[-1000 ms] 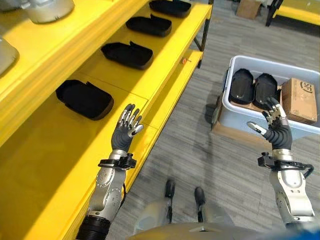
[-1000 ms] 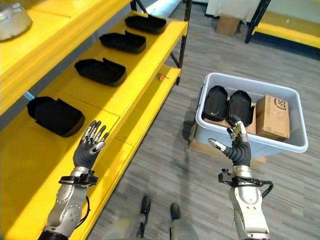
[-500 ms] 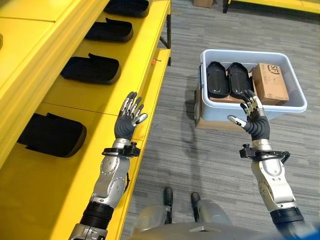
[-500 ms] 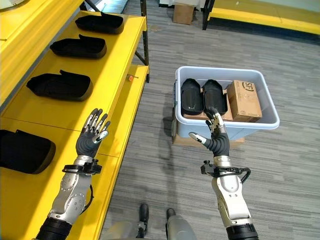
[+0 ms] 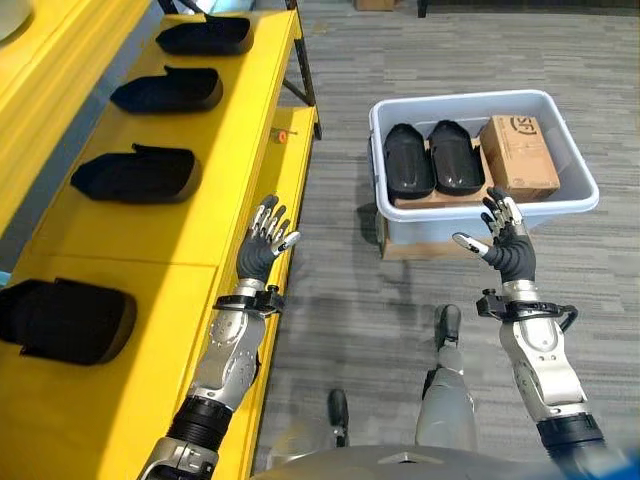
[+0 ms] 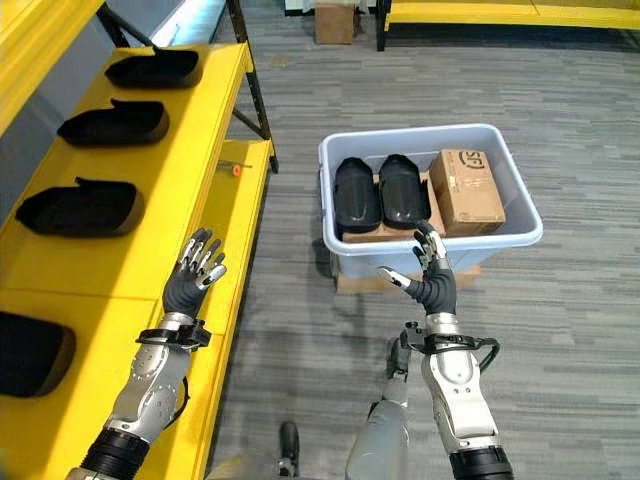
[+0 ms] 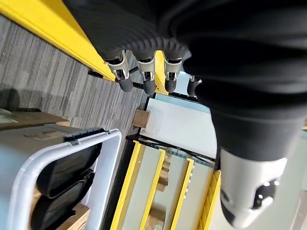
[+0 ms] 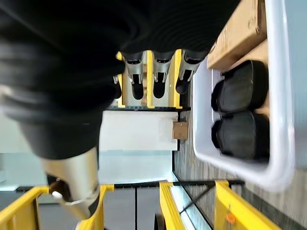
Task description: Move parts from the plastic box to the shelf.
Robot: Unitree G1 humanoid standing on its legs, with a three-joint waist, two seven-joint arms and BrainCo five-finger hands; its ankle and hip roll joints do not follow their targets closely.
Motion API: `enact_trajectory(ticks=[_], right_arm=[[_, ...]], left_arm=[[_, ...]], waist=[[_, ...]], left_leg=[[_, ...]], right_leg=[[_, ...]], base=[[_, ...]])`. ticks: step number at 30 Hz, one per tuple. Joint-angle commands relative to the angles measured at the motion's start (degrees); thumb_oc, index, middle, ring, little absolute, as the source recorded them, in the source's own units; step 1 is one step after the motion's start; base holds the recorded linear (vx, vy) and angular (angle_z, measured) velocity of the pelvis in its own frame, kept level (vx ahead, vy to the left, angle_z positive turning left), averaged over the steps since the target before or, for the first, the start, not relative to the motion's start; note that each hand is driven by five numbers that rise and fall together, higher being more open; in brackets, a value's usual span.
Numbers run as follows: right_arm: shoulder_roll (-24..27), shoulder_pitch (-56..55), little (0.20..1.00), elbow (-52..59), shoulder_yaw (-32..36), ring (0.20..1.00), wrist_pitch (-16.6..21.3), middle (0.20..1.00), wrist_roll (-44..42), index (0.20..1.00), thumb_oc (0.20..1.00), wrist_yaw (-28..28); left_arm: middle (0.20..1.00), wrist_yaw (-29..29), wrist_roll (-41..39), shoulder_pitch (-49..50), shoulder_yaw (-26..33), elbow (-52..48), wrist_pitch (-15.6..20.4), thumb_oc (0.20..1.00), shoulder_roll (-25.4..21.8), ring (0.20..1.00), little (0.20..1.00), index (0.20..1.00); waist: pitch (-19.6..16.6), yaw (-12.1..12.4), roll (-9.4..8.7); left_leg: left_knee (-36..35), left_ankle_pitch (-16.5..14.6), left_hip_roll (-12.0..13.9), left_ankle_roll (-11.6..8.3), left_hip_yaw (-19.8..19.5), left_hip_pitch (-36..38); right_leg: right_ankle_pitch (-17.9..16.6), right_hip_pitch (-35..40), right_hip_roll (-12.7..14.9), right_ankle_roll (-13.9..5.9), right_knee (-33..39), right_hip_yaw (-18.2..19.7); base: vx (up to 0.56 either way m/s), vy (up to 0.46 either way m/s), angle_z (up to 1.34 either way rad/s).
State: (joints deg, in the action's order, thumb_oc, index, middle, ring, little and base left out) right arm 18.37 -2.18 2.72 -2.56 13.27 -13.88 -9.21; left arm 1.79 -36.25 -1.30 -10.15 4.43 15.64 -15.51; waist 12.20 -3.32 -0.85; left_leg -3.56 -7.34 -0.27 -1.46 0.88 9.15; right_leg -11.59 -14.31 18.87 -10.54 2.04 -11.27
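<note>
Shelf [image 5: 230,150] on the left, yellow, already carrying a row of black parts [image 5: 135,172]. Left hand [image 5: 262,248] raised beside the shelf's front edge, fingers straight and spread, holding nothing. Grey plank floor [image 5: 340,290] between. Right hand [image 5: 505,248] likewise up and relaxed, empty, just short of the plastic box [image 5: 480,205] on the floor. Two more black parts [image 6: 378,192] lying side by side in the box, touching, next to a cardboard carton [image 6: 465,190] on their right. Probably the return leg: heading back to the box for another pickup. Next move: closer approach, reach down over the rim, fingers around one black part without dragging its neighbour.
</note>
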Motion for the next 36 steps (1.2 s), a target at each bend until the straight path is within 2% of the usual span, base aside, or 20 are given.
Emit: enact_trajectory(ticks=[1, 2, 4, 6, 7, 8, 9, 10, 12, 13, 14, 15, 16, 17, 18, 19, 21, 25, 31, 36], right_arm=[[0.8, 2.9, 1.000, 3.0, 4.6, 1.000, 2.6, 1.000, 1.3, 1.000, 1.000, -1.0], [1.1, 3.0, 1.000, 2.9, 4.7, 1.000, 2.7, 1.000, 1.2, 1.000, 1.000, -1.0], [1.8, 3.3, 1.000, 2.6, 5.0, 1.000, 2.9, 1.000, 0.8, 1.000, 1.000, -1.3], [2.5, 3.2, 1.000, 2.6, 5.4, 1.000, 3.1, 1.000, 0.6, 1.000, 1.000, -1.2], [2.7, 3.4, 1.000, 2.5, 5.2, 1.000, 3.4, 1.000, 0.3, 1.000, 1.000, -1.2], [3.3, 3.9, 1.000, 2.3, 4.6, 1.000, 3.6, 1.000, -0.1, 1.000, 1.000, -1.4], [3.4, 4.4, 1.000, 2.0, 4.1, 1.000, 3.7, 1.000, -0.3, 1.000, 1.000, -1.7], [3.5, 5.0, 1.000, 1.9, 3.5, 1.000, 4.0, 1.000, -0.6, 1.000, 1.000, -1.9], [4.0, 5.5, 1.000, 2.1, 3.2, 1.000, 4.3, 1.000, -0.7, 1.000, 1.000, -2.5], [4.2, 5.7, 1.000, 2.1, 3.6, 1.000, 4.3, 1.000, -0.5, 1.000, 1.000, -3.1], [4.7, 6.6, 1.000, 1.4, 3.9, 1.000, 4.1, 1.000, 0.0, 1.000, 1.000, -4.2], [4.7, 6.9, 1.000, 1.2, 4.4, 1.000, 4.1, 1.000, 0.3, 1.000, 1.000, -5.2], [4.7, 6.8, 1.000, 1.2, 4.6, 1.000, 4.2, 1.000, 0.5, 1.000, 1.000, -5.5], [4.8, 6.5, 1.000, 1.3, 4.9, 1.000, 4.2, 1.000, 1.0, 1.000, 1.000, -5.7], [4.7, 5.9, 1.000, 1.6, 5.2, 1.000, 3.9, 1.000, 1.8, 1.000, 1.000, -5.9], [4.1, 5.6, 1.000, 2.3, 5.2, 1.000, 3.9, 1.000, 1.7, 1.000, 1.000, -5.5], [3.4, 4.1, 1.000, 2.7, 6.0, 1.000, 3.8, 1.000, 1.9, 1.000, 1.000, -4.8], [2.0, 3.9, 1.000, 2.0, 6.8, 1.000, 3.2, 1.000, 2.0, 1.000, 1.000, -5.4], [1.8, 4.1, 1.000, 1.7, 7.5, 1.000, 2.6, 1.000, 2.9, 1.000, 1.000, -5.6], [1.7, 3.0, 1.000, 2.7, 7.9, 1.000, 2.3, 1.000, 3.1, 1.000, 1.000, -5.0]], left_arm=[[1.000, -0.1, 2.1, -2.8, 2.0, -4.9, 3.0, 1.000, -1.1, 1.000, 1.000, 1.000], [1.000, -0.2, 1.9, -2.7, 1.9, -4.8, 3.0, 1.000, -0.9, 1.000, 1.000, 1.000], [1.000, -0.2, 1.1, -3.2, 1.1, -4.5, 2.8, 1.000, -0.7, 1.000, 1.000, 1.000], [1.000, -0.5, 0.5, -3.2, 0.7, -4.6, 2.8, 1.000, -0.5, 1.000, 1.000, 1.000], [1.000, -0.5, 0.2, -3.1, 0.5, -4.6, 3.0, 1.000, -0.2, 1.000, 1.000, 1.000], [1.000, -0.5, -0.6, -3.0, 0.4, -4.8, 2.9, 1.000, 0.1, 1.000, 1.000, 1.000], [1.000, -0.2, -0.9, -3.2, 0.4, -4.9, 2.9, 1.000, 0.1, 1.000, 1.000, 1.000], [1.000, 0.1, -1.1, -3.2, 0.4, -5.0, 2.8, 1.000, 0.2, 1.000, 1.000, 1.000], [1.000, 0.4, -0.9, -3.6, 0.2, -5.1, 2.5, 1.000, 0.3, 1.000, 1.000, 1.000], [1.000, 0.6, -0.9, -4.0, 0.1, -5.3, 2.3, 1.000, 0.4, 1.000, 1.000, 1.000], [1.000, 0.7, -1.6, -5.0, -0.4, -4.8, 2.4, 1.000, 0.7, 1.000, 1.000, 1.000], [1.000, 1.6, -1.5, -5.8, -0.3, -4.0, 2.5, 1.000, 0.9, 1.000, 1.000, 1.000], [1.000, 1.8, -1.2, -6.0, -0.3, -3.8, 2.5, 1.000, 1.0, 1.000, 1.000, 1.000], [1.000, 2.0, -0.9, -6.2, -0.1, -3.7, 2.7, 1.000, 0.9, 1.000, 1.000, 1.000], [1.000, 2.5, -0.7, -6.3, 0.2, -3.8, 3.0, 1.000, 0.6, 1.000, 1.000, 1.000], [1.000, 2.0, -1.0, -6.0, 0.2, -4.5, 2.7, 1.000, 0.4, 1.000, 1.000, 1.000], [1.000, 1.2, -1.2, -5.7, 0.0, -5.3, 2.7, 1.000, 0.2, 1.000, 1.000, 1.000], [1.000, 1.5, -0.6, -5.8, 0.4, -5.4, 2.8, 1.000, -0.8, 1.000, 1.000, 1.000], [1.000, 2.2, 0.2, -5.0, 1.8, -6.0, 2.5, 1.000, -1.7, 1.000, 1.000, 1.000], [1.000, 2.7, 0.6, -3.4, 2.7, -6.2, 2.0, 1.000, -1.2, 1.000, 1.000, 1.000]], waist=[[-1.7, -0.2, 0.26], [-1.8, -0.6, 0.49], [-1.7, -1.8, 1.50], [-1.4, -2.3, 2.02], [-1.3, -2.5, 2.17], [-1.2, -2.2, 2.22], [-1.0, -1.8, 2.04], [-0.6, -1.2, 1.66], [0.9, 0.2, -0.68], [1.6, 0.3, -1.51], [2.2, 1.1, -2.16], [2.2, 1.7, -2.28], [2.1, 2.0, -1.94], [2.1, 2.3, -1.48], [2.0, 2.5, -1.03], [2.0, 2.5, -0.59], [1.3, 1.8, 0.08], [0.0, 2.5, -0.26], [-1.3, 3.3, -1.47], [-2.5, 3.7, -2.15]], left_leg=[[0.4, -1.7, 0.4, 0.02, -3.7, -1.2], [0.7, -1.9, 1.5, -0.38, -4.1, -0.9], [2.5, -2.2, 5.6, -1.98, -4.4, 0.2], [4.4, -0.9, 7.8, -3.03, -4.7, 0.4], [6.0, 1.1, 8.8, -3.71, -4.9, 0.0], [10.6, 6.1, 9.9, -4.36, -4.8, -2.0], [13.7, 9.1, 10.2, -4.56, -5.0, -3.5], [19.8, 12.0, 10.4, -4.44, -5.3, -5.6], [31.1, 13.0, 7.6, -3.37, -5.5, -11.8], [32.5, 12.0, 7.9, -2.87, -3.5, -15.0], [28.0, 9.1, 8.7, -2.54, -0.2, -19.0], [19.8, 9.8, 10.3, -3.26, 0.3, -22.0], [15.1, 11.3, 11.3, -3.94, 0.1, -22.8], [10.9, 13.8, 12.4, -5.06, 0.0, -22.6], [10.3, 13.7, 14.4, -5.79, 0.6, -20.5], [10.9, 12.4, 13.4, -5.46, 0.1, -20.2], [8.5, 11.5, 12.2, -5.25, 2.6, -18.7], [5.1, 10.4, 10.0, -4.10, 4.7, -15.3], [4.4, 9.1, 8.6, -3.27, 5.3, -14.6], [2.9, 9.1, 8.3, -3.08, 5.1, -13.6]], right_leg=[[-6.0, 1.0, 0.4, -2.74, 1.2, -0.4], [-5.0, 0.9, -0.1, -2.46, 0.1, -0.5], [1.6, 0.3, -2.7, -0.45, -5.4, -0.2], [5.1, -0.6, -4.8, 1.05, -9.0, 0.0], [6.3, -0.7, -6.1, 1.89, -9.9, 0.3], [7.8, -0.1, -8.2, 3.22, -9.8, 0.5], [8.2, 0.4, -9.3, 4.03, -9.2, 0.8], [9.0, 1.7, -10.8, 5.31, -8.7, 1.1], [9.7, 4.3, -10.9, 7.03, -7.0, 1.4], [10.1, 5.5, -10.6, 7.33, -6.5, 1.3], [10.5, 8.1, -10.4, 6.59, -4.8, 1.3], [10.7, 9.2, -10.0, 5.80, -3.7, 1.5], [10.9, 9.7, -10.0, 5.22, -3.4, 1.7], [11.2, 10.3, -9.8, 4.72, -3.2, 2.0], [12.4, 10.5, -8.9, 4.21, -4.5, 2.3], [12.2, 10.6, -8.4, 3.69, -4.9, 2.2], [11.5, 11.3, -7.2, 2.92, -5.2, 1.9], [10.0, 12.7, -4.7, 1.36, -4.2, 1.6], [8.8, 13.7, -2.7, 0.01, -2.5, -0.1], [8.8, 14.3, -2.6, -0.24, -2.1, -1.1]], base=[[0.36, -0.338, 0.23], [0.32, -0.346, 0.17], [0.25, -0.339, 0.13], [0.21, -0.306, 0.27], [0.20, -0.327, 0.35], [0.19, -0.329, 0.27], [0.19, -0.345, -0.01], [0.13, -0.303, -0.17], [0.10, -0.313, -0.53], [0.17, -0.212, -0.34], [0.26, -0.045, 0.14], [0.31, 0.092, 0.21], [0.25, 0.190, 0.01], [0.22, 0.249, -0.54], [0.18, 0.248, -0.69], [0.15, 0.275, -0.90], [0.13, 0.250, -0.84], [0.12, 0.205, -0.33], [0.04, 0.087, 0.42], [0.03, 0.018, 0.20]])
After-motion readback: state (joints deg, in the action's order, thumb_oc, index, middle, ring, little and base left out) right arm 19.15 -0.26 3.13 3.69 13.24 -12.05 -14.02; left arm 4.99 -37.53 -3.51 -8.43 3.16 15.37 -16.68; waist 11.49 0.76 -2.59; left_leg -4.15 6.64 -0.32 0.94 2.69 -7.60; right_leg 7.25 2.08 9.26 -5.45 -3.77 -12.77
